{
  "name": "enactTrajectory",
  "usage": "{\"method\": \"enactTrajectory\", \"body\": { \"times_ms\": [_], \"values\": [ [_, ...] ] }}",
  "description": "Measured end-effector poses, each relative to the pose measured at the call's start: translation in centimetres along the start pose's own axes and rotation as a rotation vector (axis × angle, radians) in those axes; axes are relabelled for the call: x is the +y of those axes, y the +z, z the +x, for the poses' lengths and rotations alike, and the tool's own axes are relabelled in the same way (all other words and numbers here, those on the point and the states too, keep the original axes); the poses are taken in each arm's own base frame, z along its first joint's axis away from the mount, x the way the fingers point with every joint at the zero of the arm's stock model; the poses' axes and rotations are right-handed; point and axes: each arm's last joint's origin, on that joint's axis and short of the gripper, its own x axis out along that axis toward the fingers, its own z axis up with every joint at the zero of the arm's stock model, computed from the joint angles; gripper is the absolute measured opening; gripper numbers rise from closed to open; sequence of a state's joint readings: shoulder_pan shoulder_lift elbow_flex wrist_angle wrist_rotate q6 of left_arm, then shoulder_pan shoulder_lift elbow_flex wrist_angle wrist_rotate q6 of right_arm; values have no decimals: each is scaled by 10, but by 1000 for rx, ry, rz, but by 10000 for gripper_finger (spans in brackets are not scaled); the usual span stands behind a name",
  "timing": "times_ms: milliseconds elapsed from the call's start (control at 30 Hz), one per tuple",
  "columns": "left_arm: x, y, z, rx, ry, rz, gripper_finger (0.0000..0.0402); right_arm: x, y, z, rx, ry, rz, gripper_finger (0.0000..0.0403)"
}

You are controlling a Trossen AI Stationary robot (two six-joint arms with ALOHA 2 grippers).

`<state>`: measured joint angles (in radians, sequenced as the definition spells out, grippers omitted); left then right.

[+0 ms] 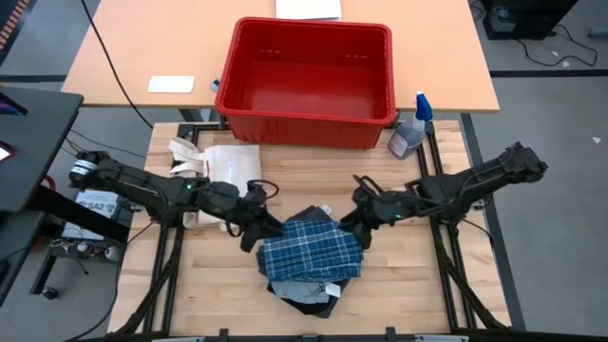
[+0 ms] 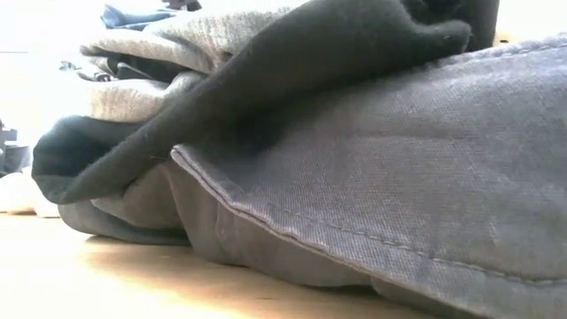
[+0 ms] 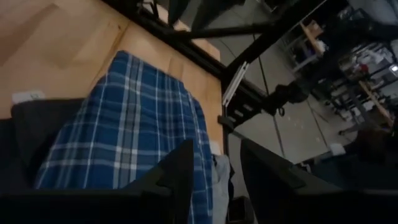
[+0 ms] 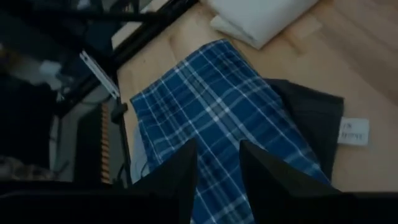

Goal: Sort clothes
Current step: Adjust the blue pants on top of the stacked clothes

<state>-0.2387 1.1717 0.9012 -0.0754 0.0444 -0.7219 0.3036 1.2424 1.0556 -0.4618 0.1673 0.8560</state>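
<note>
The clothes lie in a pile on the wooden table, near its front middle. The blue-and-white plaid piece (image 1: pixel 312 252) lies spread on top; it also shows in both wrist views (image 3: pixel 137 124) (image 4: pixel 217 106). The dark charcoal-grey shorts (image 1: pixel 306 293) lie under it, filling the low view (image 2: pixel 399 177) with a black piece (image 2: pixel 292 62) draped over them. My left gripper (image 1: pixel 255 233) is open at the plaid piece's left far corner. My right gripper (image 1: pixel 353 223) is open at its right far corner. Both point down and inward over the cloth, the fingertips apart.
A cream-white tote bag (image 1: pixel 223 171) lies on the table left of the pile, under the left arm. A red plastic bin (image 1: pixel 306 81) stands at the far edge. A spray bottle (image 1: pixel 410 133) stands to the bin's right. Bare wood (image 1: pixel 399 275) lies right of the pile.
</note>
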Motion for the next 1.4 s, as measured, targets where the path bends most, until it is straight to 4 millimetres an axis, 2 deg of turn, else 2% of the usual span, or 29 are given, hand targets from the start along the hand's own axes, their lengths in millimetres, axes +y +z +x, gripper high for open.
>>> {"method": "enactTrajectory", "body": {
  "times_ms": [267,433,600,833,1033,1233,1400],
  "values": [
    [1,3,-12,3,11,61,137,25,36,33,53,-19,-207,129],
    [2,1,-14,24,26,133,137,34,44,47,159,-120,-288,113],
    [4,-1,-14,44,37,165,137,33,58,53,178,-111,-238,99],
    [16,4,-16,134,-18,191,137,20,73,45,175,-103,-70,115],
    [27,7,-18,159,31,241,137,0,80,39,235,-176,64,163],
    [31,9,-23,145,83,279,137,-23,85,42,258,-238,4,219],
    [42,9,-24,156,193,258,137,-45,79,52,357,-179,-8,245]
  ]
}}
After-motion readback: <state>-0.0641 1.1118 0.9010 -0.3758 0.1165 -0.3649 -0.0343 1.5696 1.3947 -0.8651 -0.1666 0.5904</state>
